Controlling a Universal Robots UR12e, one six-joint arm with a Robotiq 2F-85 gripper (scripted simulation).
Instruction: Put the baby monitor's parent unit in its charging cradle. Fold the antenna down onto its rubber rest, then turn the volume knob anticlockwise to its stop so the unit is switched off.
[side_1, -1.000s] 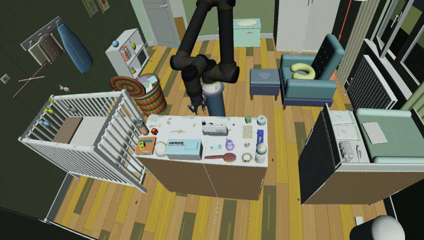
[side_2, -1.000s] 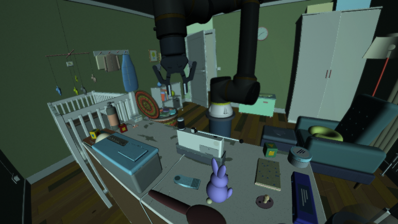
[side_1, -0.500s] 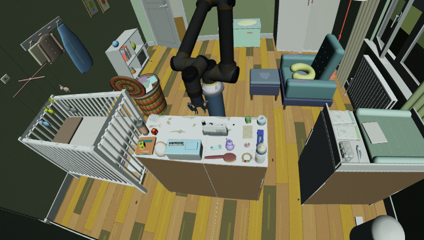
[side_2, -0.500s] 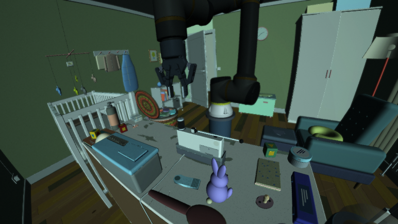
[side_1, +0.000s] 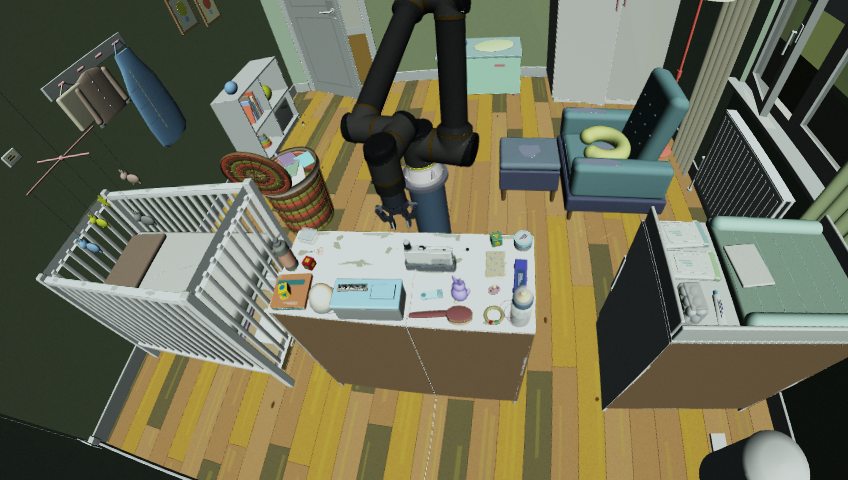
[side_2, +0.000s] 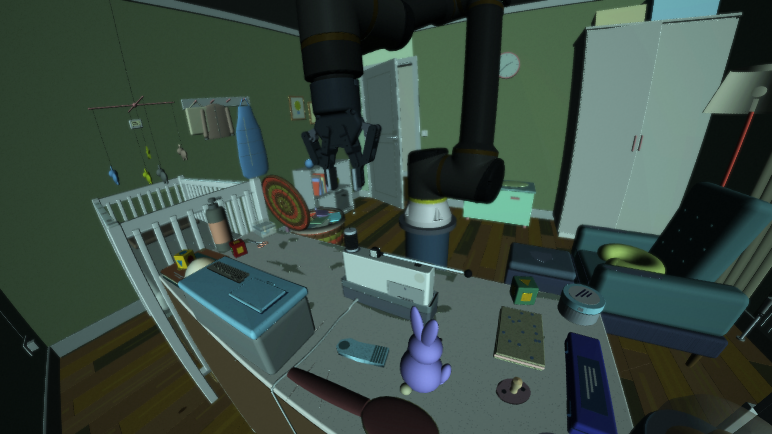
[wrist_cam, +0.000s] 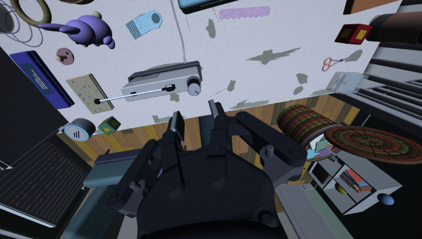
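The baby monitor's white parent unit (side_2: 390, 277) (side_1: 429, 257) (wrist_cam: 161, 83) stands in its grey charging cradle (side_2: 387, 303) near the back middle of the tabletop. Its thin antenna (side_2: 421, 263) (wrist_cam: 133, 94) lies folded along the unit's top, its black tip reaching past the unit's end. The round volume knob (wrist_cam: 194, 88) (side_2: 351, 239) sits at the unit's other end. My gripper (side_2: 342, 183) (side_1: 395, 223) (wrist_cam: 197, 115) hangs high above the table's back edge, behind and to the knob side of the unit; it is open and empty.
A blue-topped box (side_2: 248, 310) fills the table's left front. A purple bunny (side_2: 425, 358), hairbrush (side_1: 441, 314), blue card (side_2: 363, 351), speckled book (side_2: 520, 336), navy case (side_2: 590, 381), toy block (side_2: 523, 290) and round tin (side_2: 581, 303) lie around the cradle. A cot (side_1: 160, 267) stands left.
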